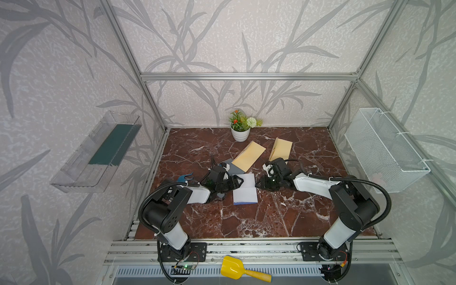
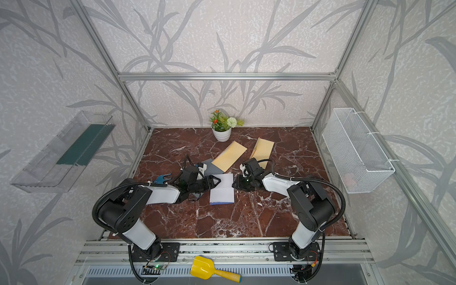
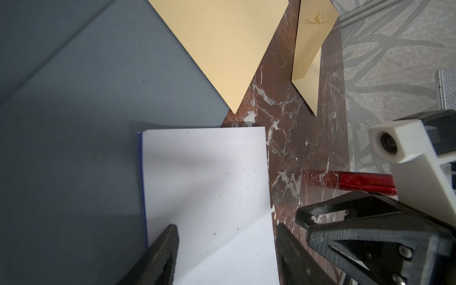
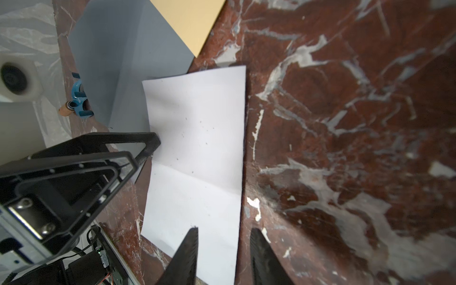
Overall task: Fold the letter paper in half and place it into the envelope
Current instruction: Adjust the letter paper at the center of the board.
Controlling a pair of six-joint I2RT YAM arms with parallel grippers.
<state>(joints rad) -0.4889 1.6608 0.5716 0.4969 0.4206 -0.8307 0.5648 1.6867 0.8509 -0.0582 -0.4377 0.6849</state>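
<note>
Letter paper (image 1: 244,190) creased; envelope (image 3: 313,44) bears gold deer emblem; left gripper (image 3: 225,227), right gripper (image 4: 224,229) jaws apart.

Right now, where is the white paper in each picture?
In a top view: white paper mid-table.
In a top view: white paper mid-table too.
Left wrist: white paper centre, lower half.
Right wrist: white paper centre.
Shared landmark: nearest tan envelope, just beyond it.

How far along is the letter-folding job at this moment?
Done: the letter paper shows a crease across its middle, yet lies open. In hand: nothing gripped; the left gripper and right gripper sit open at its opposite edges. Left: fold it shut and slide it into an envelope; that one and a second envelope lie beyond the paper.
</note>
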